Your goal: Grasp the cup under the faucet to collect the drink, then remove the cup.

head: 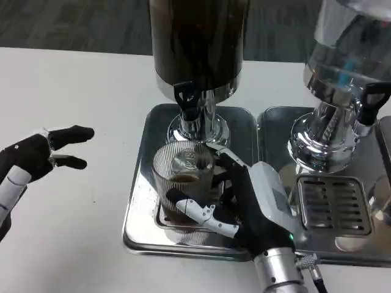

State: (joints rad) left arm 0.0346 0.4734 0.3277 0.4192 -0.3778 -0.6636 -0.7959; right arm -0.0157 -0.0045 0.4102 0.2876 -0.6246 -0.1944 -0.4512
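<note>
A clear ribbed cup [182, 177] stands on the drip grate of a steel tray [142, 207], directly below the black faucet [187, 101] of a dark drink dispenser [197, 43]. A little dark liquid lies in the cup's bottom. My right hand [244, 198] wraps around the cup from the right, thumb across its front and fingers behind it. My left hand [36, 155] hovers over the white table at the far left, fingers apart and holding nothing.
A second dispenser [345, 67] with clear liquid stands at the right on its own steel tray [275, 131] with a slotted grate [333, 204]. Its black tap [371, 101] juts out near the right edge. Bare white table [79, 97] lies left of the trays.
</note>
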